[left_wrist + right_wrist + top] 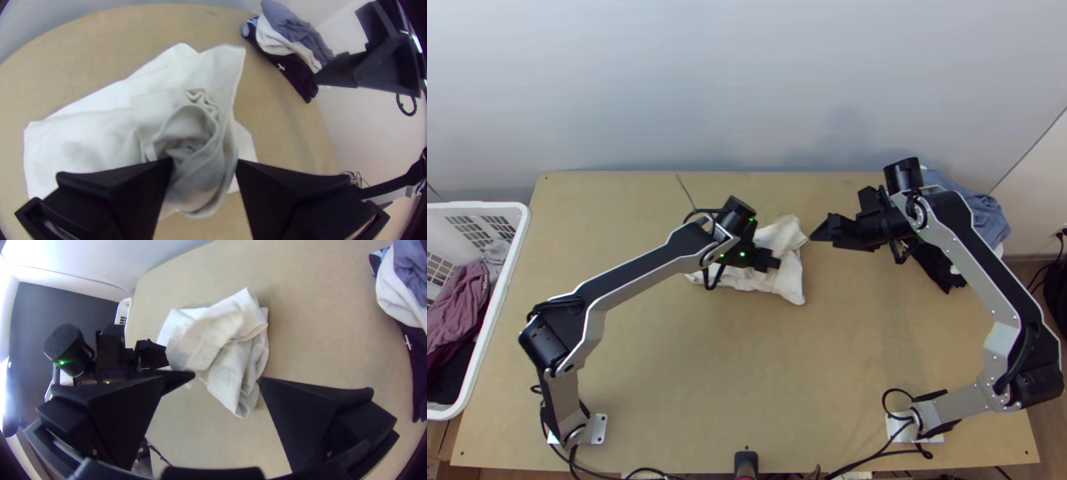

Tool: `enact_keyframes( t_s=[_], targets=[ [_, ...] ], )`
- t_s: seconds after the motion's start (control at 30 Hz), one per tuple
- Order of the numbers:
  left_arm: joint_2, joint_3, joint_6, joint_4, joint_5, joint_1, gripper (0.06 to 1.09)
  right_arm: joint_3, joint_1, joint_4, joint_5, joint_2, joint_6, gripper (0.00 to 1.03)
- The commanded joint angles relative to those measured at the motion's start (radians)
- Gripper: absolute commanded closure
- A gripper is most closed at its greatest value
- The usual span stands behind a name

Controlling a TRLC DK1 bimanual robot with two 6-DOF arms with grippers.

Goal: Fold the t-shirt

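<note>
1 white mark (281, 67) showed on dark cloth (299, 83). The left gripper (774, 262) stood parted around the bunched t-shirt (791, 282); the right gripper (831, 231) stood wide nearby.

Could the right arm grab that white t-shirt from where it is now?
Probably yes. The right gripper is open beside the white t-shirt, with nothing visible between them. The left gripper, already at the fabric, might get in its way, though.
</note>
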Motion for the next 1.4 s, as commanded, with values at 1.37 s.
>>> enact_keyframes(
  t_s=[1.37],
  targets=[
    [-0.569, -0.249, 0.002, -0.273, 0.032, 0.401, 0.10, -0.331, 0.344, 0.211, 0.317, -0.011, -0.171, 0.04]
  ],
)
